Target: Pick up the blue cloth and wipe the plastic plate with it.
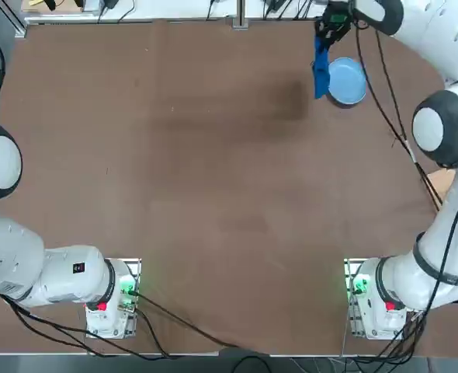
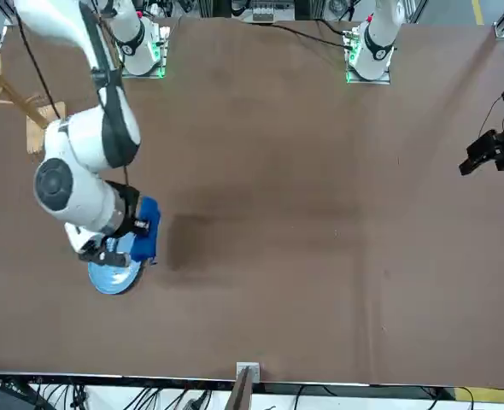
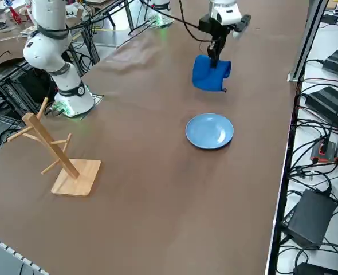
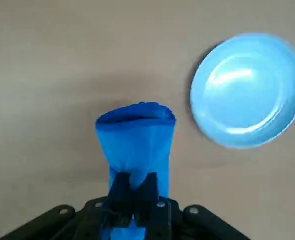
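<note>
Overhead, the brown table (image 1: 213, 194) fills nearly the whole frame, with cables and equipment crowding the floor past its edges. Near the table's right side stands a wooden rack (image 3: 57, 154) on a flat square base, its pegs bare. At the far right corner lies the plastic plate (image 3: 209, 131), flat on the tabletop and holding nothing. Above the table and just beside the plate hangs the right gripper (image 3: 216, 48), its jaws clamped tight on the upper fold of the blue cloth (image 3: 210, 73). From the fingers (image 4: 121, 189) the cloth dangles clear of the surface, apart from the plate's rim.
</note>
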Robot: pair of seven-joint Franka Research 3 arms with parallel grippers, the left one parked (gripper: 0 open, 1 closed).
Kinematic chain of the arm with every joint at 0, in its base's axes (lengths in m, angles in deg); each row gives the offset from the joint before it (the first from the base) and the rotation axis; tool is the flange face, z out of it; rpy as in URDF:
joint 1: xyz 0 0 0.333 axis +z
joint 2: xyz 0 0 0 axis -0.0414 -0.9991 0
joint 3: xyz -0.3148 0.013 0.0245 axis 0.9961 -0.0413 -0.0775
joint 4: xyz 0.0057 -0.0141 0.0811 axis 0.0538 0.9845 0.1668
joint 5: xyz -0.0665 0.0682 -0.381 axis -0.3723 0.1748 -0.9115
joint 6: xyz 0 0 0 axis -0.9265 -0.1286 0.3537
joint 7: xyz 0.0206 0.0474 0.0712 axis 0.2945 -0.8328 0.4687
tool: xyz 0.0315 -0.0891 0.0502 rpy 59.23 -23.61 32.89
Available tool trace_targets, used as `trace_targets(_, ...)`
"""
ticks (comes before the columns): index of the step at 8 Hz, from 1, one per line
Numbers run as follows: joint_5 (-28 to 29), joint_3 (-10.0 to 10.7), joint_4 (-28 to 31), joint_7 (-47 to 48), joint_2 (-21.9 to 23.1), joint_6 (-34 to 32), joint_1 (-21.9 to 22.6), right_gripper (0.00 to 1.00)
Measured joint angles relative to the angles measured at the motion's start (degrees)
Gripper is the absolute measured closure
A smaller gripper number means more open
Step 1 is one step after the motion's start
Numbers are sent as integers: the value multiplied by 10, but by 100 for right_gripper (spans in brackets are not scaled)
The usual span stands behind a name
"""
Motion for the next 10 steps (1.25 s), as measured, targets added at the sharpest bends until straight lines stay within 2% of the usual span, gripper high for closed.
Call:
trace_targets(4, 35, -1, 94, 22, 39, 0, 51, 96)
trace_targets(8, 43, -1, 225, 24, 66, 80, 73, 96)
trace_targets(10, 43, -1, 271, 25, 73, 116, 85, 96)
